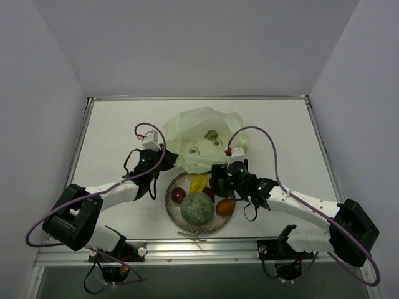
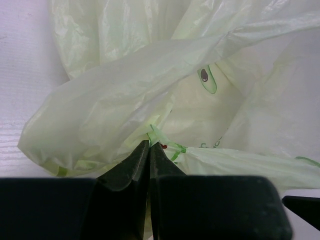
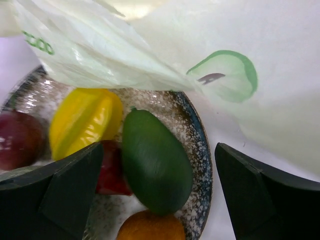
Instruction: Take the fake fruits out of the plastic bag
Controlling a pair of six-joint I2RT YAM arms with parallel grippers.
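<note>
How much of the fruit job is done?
Nearly done, it seems. The melon, orange, yellow piece, dark red piece and dark green piece already lie on the plate. The left gripper pinches the plastic bag; the right gripper hangs open over the plate. Whether fruit remains in the bag, I cannot tell.

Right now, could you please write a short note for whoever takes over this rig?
Left end effector: shut on a fold of the plastic bag.
Right end effector: open, holding nothing, above the dark green fruit.
Where things are: the dark green fruit, melon, orange, yellow fruit and dark red fruit all lie on the plate. The bag lies just behind the plate.
Done: those five fruits are out.
Left: the inside of the bag is not clearly visible, so check it for any remaining fruit.
</note>
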